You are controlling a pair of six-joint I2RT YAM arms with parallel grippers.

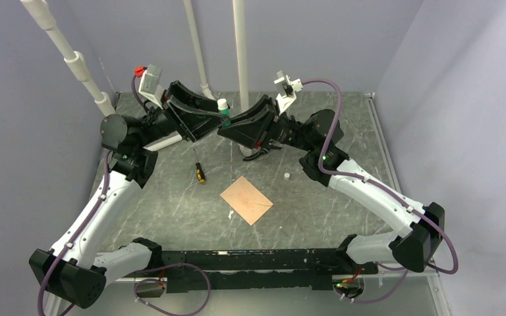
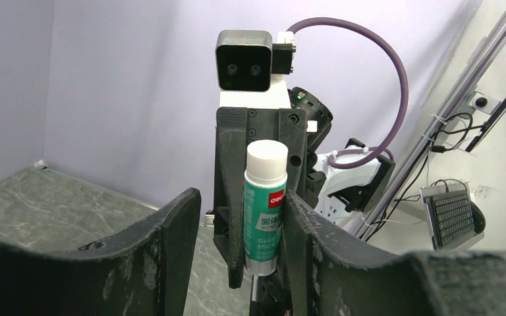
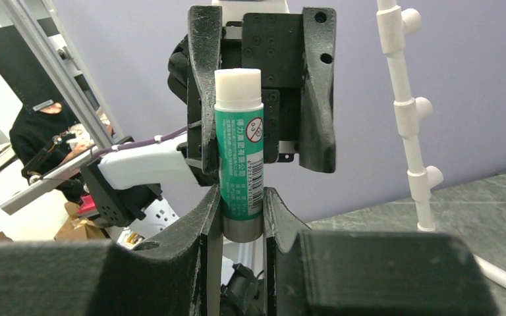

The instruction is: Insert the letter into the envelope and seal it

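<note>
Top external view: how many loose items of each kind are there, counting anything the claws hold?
Glue stick, in the right claw: 1
Screwdriver: 1
Peach paper rectangle: 1
Small white bits, too small to identify: 2
Black-handled tool: 1
Total: 6

Grey-green marbled table (image 1: 171, 210) with a few loose things
A peach-tan envelope (image 1: 246, 199) lies flat near the middle; a yellow-and-black screwdriver (image 1: 199, 172) to its left, a small white object (image 1: 287, 176) to its right
</note>
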